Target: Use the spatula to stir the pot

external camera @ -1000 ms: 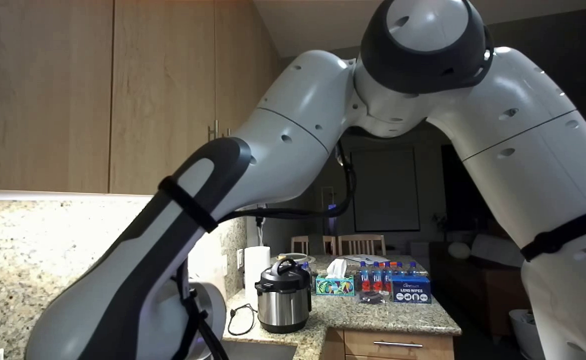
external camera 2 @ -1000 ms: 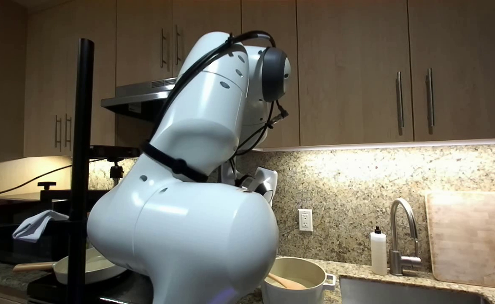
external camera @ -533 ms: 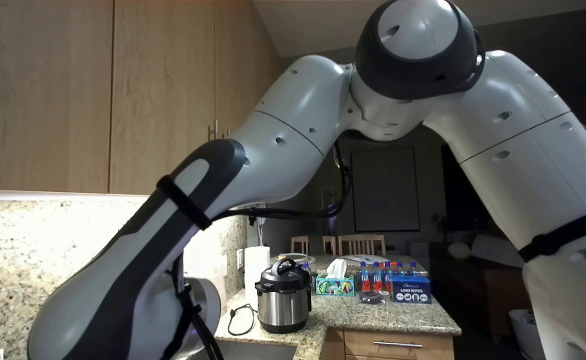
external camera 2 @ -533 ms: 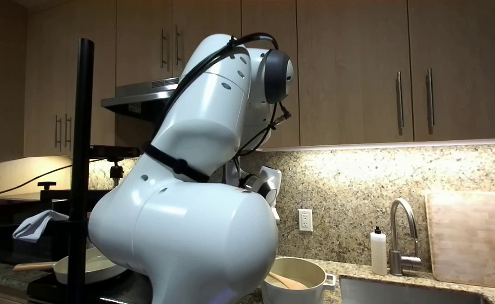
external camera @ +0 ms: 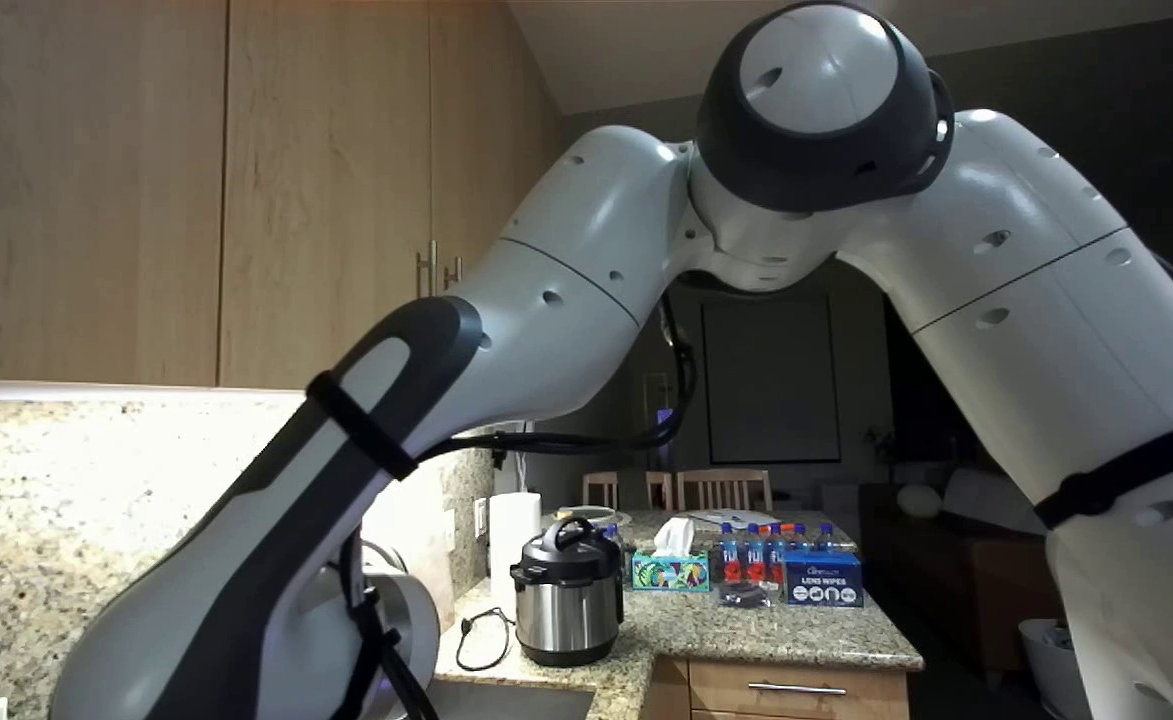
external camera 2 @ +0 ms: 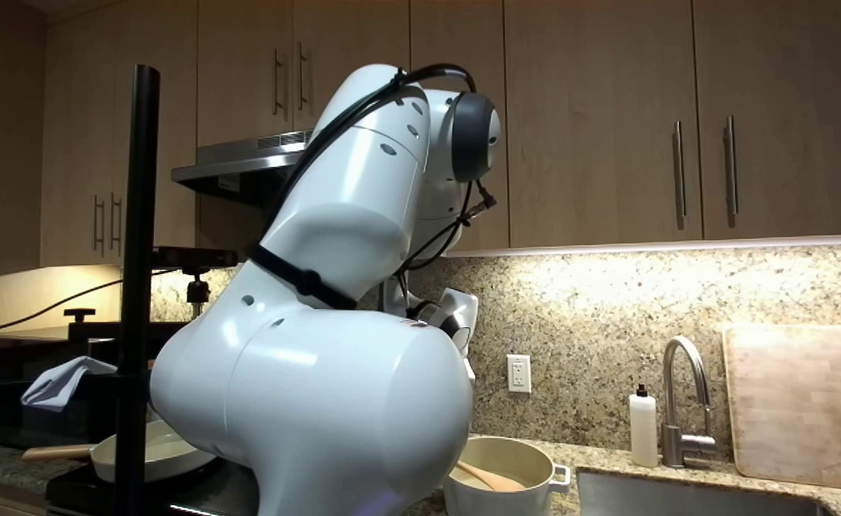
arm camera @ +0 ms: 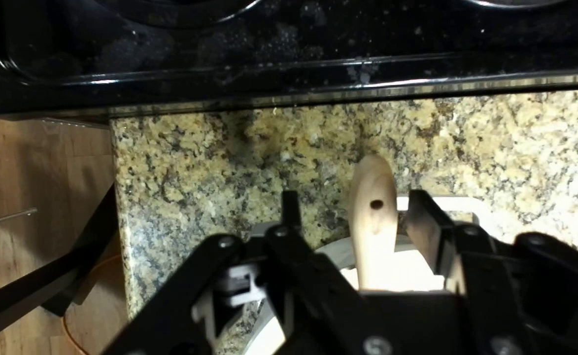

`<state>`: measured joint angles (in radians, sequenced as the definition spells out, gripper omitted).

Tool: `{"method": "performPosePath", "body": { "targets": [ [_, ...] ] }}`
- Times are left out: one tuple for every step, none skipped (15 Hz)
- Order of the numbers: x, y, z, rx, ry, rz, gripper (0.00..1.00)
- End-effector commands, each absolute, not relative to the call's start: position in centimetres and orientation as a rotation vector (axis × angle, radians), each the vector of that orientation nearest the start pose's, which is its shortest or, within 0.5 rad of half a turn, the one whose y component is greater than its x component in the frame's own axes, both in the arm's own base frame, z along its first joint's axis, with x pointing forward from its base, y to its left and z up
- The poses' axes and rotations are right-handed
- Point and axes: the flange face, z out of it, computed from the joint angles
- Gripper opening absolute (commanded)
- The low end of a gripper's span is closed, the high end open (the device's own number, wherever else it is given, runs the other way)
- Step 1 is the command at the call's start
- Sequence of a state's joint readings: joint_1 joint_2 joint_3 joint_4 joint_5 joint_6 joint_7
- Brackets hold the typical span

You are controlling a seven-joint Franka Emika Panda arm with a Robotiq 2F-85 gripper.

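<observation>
A light-coloured round pot [external camera 2: 499,504] stands on the granite counter in an exterior view; its white side handle [arm camera: 459,203] shows in the wrist view. A wooden spatula [external camera 2: 492,479] leans inside it. In the wrist view, the spatula's handle [arm camera: 375,217], with a dark hole near its end, lies between the fingers of my gripper [arm camera: 355,202]. The gripper is open, with gaps on both sides of the handle. The handle's lower part is hidden by the gripper body. Both exterior views hide the gripper. A stainless-steel cooker-style pot [external camera: 568,610] with a black lid stands on the far counter.
A black stove edge [arm camera: 269,74] lies beside the counter. A pan [external camera 2: 151,462] sits on the stove behind a black post [external camera 2: 140,287]. A soap bottle [external camera 2: 643,430], tap [external camera 2: 689,373] and sink [external camera 2: 700,494] are right of the light pot.
The arm's elbow has come down in both exterior views, and the wrist has shifted slightly down and right in an exterior view. The pot and spatula have not moved.
</observation>
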<state>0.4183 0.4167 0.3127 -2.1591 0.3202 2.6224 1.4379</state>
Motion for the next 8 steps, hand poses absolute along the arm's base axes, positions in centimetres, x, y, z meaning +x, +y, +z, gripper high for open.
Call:
{"method": "performPosePath", "body": {
  "targets": [
    [43.6, 37.9, 21.3, -2.596, 1.359, 0.372, 0.91],
    [43.9, 38.0, 21.3, -2.605, 1.341, 0.368, 0.96],
    [44.1, 38.1, 21.2, -2.610, 1.327, 0.372, 0.99],
    [44.5, 38.3, 21.3, -2.617, 1.301, 0.364, 1.00],
    [44.9, 38.5, 21.3, -2.623, 1.281, 0.360, 0.94],
    [45.3, 38.7, 21.2, -2.634, 1.255, 0.361, 0.71],
    [45.6, 38.9, 21.2, -2.638, 1.234, 0.362, 0.69],
    [46.0, 39.1, 21.0, -2.639, 1.212, 0.363, 0.64]
  ]
}}
